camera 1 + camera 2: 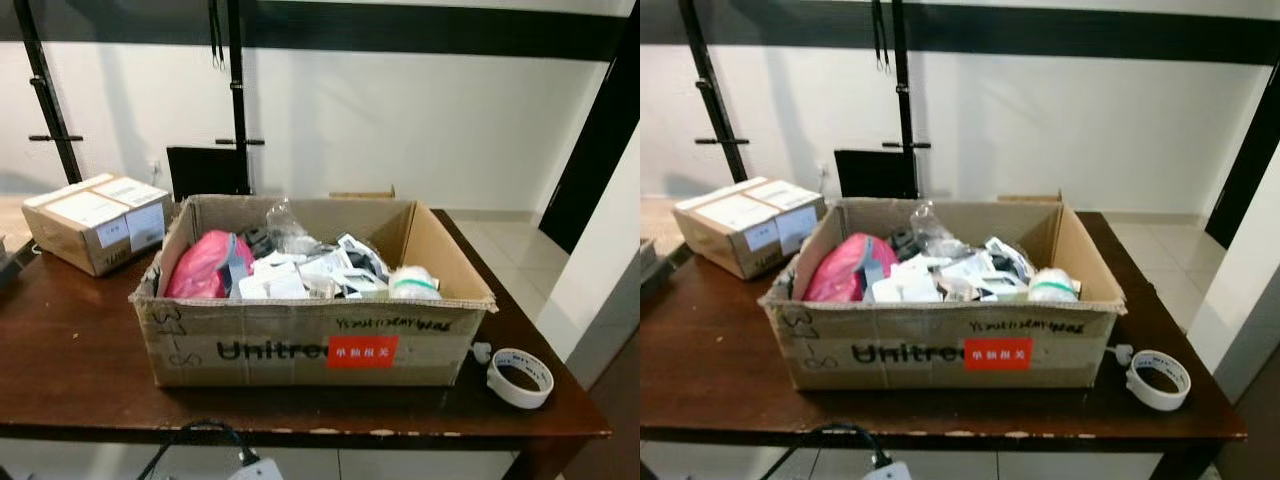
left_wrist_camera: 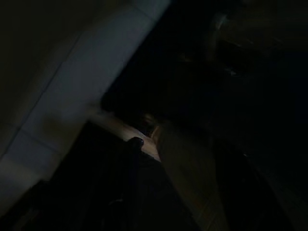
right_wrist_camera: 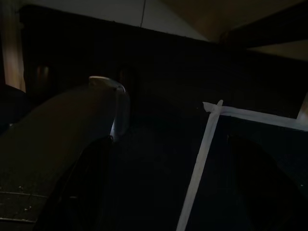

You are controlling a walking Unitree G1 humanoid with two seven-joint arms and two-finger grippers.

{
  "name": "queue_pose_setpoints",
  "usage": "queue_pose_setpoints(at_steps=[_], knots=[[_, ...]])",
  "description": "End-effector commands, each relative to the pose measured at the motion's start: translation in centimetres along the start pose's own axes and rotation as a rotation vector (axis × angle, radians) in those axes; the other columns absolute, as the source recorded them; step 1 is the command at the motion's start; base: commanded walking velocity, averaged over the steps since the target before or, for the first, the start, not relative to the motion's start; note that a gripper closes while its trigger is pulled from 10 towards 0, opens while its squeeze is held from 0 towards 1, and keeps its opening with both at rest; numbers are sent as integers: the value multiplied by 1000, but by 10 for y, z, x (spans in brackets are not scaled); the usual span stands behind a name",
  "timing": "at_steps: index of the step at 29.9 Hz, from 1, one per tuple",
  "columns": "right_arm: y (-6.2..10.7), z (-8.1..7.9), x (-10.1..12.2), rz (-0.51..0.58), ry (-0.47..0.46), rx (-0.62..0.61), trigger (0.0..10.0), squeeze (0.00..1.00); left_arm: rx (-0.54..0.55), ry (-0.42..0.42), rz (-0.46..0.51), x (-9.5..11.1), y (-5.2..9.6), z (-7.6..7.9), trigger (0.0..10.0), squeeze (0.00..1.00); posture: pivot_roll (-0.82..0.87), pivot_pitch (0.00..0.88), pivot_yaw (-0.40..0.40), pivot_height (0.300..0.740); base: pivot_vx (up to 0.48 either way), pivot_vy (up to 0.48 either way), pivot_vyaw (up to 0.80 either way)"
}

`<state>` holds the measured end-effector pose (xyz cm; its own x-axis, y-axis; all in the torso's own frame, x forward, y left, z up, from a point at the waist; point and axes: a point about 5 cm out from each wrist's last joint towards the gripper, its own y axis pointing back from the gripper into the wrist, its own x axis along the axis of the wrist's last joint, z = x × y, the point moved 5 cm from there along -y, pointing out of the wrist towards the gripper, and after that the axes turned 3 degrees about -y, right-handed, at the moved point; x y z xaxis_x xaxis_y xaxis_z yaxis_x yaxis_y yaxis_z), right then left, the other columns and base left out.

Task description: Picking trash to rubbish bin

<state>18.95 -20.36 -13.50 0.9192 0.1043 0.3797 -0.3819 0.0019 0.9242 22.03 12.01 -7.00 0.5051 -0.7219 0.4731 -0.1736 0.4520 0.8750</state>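
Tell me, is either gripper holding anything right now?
It cannot be told: both wrist views are too dark. The trash still lies in the cardboard box on the table, with the tape roll beside it.

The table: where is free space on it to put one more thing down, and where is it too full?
Bare wood lies on the table in front of the small sealed box, left of the big open carton. A narrower patch lies behind the tape roll at the right edge. The carton itself is crowded with trash, including a pink bag.
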Motion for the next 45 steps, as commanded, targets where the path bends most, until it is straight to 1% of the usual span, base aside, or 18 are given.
queue_pose_setpoints(at_steps=[1,3,6,7,8,10,12,19,22,26,31,34,35,36,37,38,40,45], knots=[[0,-2,-7,-20,24,8,10000,0,5,146,-41,-26,-10,9,10000,0,58,0,-22,740,0,0,0],[0,-3,-8,-24,10,9,10000,0,11,166,-56,-34,-13,11,10000,0,59,0,-22,740,0,0,0],[0,-4,-10,-31,16,6,10000,0,148,201,-81,-52,-18,1,10000,0,56,0,-24,740,0,0,0],[0,-4,-10,-31,16,6,10000,0,148,201,-81,-52,-18,1,10000,0,56,0,-24,740,0,0,0],[-1,-4,-11,-32,22,7,10000,0,261,267,-81,-63,-19,-7,10000,0,56,0,-25,740,0,0,0],[-1,-5,-11,-31,25,7,10000,0,342,353,-75,-73,-19,-12,10000,0,52,0,-25,740,0,0,0],[-1,-6,-10,-28,36,11,10000,0,394,534,-77,-87,-18,-10,10000,0,46,0,-25,740,0,0,0],[-1,-10,-8,-1,36,44,10000,0,460,622,-33,-97,-18,-12,10000,0,67,0,-43,740,0,0,0],[-1,-14,-6,14,18,78,10000,0,579,705,83,-96,-10,-27,10000,0,64,0,-36,740,0,0,0],[0,-19,-10,-21,-10,119,10000,0,643,748,133,-98,-2,-37,10000,0,70,0,-44,740,0,0,0],[0,-20,-10,-10,-33,123,10000,0,749,770,166,-100,11,-54,10000,0,58,0,-26,740,0,0,0],[0,-20,-9,-3,-37,123,10000,0,744,769,192,-96,12,-56,10000,0,59,0,-29,740,0,0,0],[0,-20,-8,2,-31,129,10000,0,747,740,213,-91,12,-59,10000,0,60,0,-27,740,0,0,0],[0,-20,-8,2,-31,129,10000,0,747,740,213,-91,12,-59,10000,0,60,0,-27,740,0,0,0],[0,-20,-8,3,-33,131,10000,0,730,692,216,-85,10,-58,10000,0,63,0,-27,740,0,0,0],[0,-20,-4,4,-34,132,10000,0,677,620,168,-82,3,-52,10000,0,65,0,-29,740,0,0,0],[0,-19,-3,2,-32,130,10000,0,648,604,131,-84,-2,-47,10000,0,62,0,-27,740,0,0,0],[0,-20,-6,-3,-28,124,10000,0,634,608,142,-83,-5,-42,10000,0,60,0,-25,740,0,0,0]])
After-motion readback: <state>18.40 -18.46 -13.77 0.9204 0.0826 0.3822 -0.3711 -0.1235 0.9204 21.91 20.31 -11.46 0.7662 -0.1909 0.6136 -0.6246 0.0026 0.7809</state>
